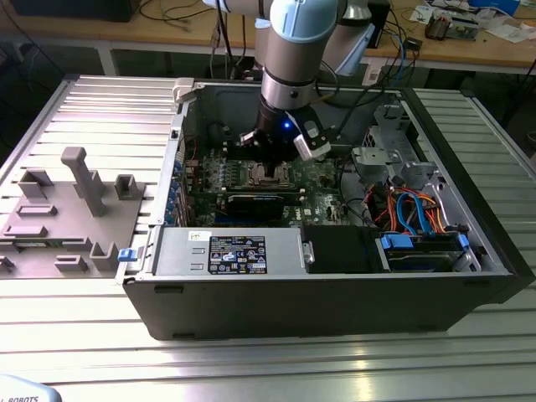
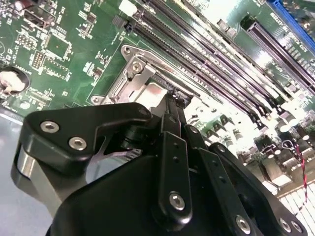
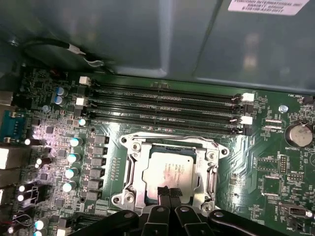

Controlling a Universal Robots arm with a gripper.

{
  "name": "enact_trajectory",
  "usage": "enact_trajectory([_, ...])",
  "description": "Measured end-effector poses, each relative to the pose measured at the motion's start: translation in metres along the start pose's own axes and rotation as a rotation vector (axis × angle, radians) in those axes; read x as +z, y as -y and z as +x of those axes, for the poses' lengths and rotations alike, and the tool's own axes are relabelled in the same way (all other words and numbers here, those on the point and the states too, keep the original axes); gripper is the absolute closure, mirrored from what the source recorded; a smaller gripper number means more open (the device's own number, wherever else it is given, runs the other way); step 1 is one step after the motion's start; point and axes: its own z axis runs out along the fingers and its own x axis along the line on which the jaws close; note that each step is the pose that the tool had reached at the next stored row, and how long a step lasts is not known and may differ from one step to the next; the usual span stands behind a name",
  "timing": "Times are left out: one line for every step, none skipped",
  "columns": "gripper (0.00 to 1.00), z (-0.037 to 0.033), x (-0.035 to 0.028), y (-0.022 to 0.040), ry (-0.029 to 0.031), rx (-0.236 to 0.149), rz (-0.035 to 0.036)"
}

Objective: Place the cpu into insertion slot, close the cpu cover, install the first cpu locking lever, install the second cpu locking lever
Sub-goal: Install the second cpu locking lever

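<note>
The cpu [image 3: 167, 169] sat in the insertion slot [image 3: 135, 169] with the cpu cover [image 3: 170, 141] down. Gripper [image 3: 169, 192] fingers were clenched together, tips at the chip's edge.

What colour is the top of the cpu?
Dull silver-grey; the cpu shows best in the first wrist view.

Bright overhead light is thrown across the scene, glare is seen on the cpu [image 3: 169, 169] just beyond the gripper [image 3: 168, 192], and the gripper's near links are sharp in both wrist views.
</note>
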Motion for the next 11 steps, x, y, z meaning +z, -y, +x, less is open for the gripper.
enact_trajectory([0.89,0.0,-0.0014,-0.0004,-0.0001,0.0,0.0011])
enact_trajectory([0.89,0.0,-0.0029,-0.0007,-0.0001,0.0,0.0019])
enact_trajectory([0.89,0.0002,-0.006,-0.0012,-0.0003,0.0,0.0036])
enact_trajectory([0.89,0.0003,-0.0081,-0.0015,-0.0005,0.0,0.0044])
enact_trajectory([0.89,0.0004,-0.0105,-0.0018,-0.0005,0.0,0.0049])
enact_trajectory([0.89,0.0004,-0.0117,-0.0019,-0.0005,0.0,0.005])
enact_trajectory([0.89,0.0004,-0.012,-0.002,-0.0004,0.0,0.0049])
enact_trajectory([0.89,0.0004,-0.0122,-0.002,-0.0003,0.0,0.005])
enact_trajectory([0.89,0.0005,-0.0124,-0.002,-0.0004,0.0,0.005])
enact_trajectory([0.89,0.0005,-0.0125,-0.002,-0.0004,0.0,0.0051])
enact_trajectory([0.89,0.0005,-0.0126,-0.002,-0.0004,0.0,0.005])
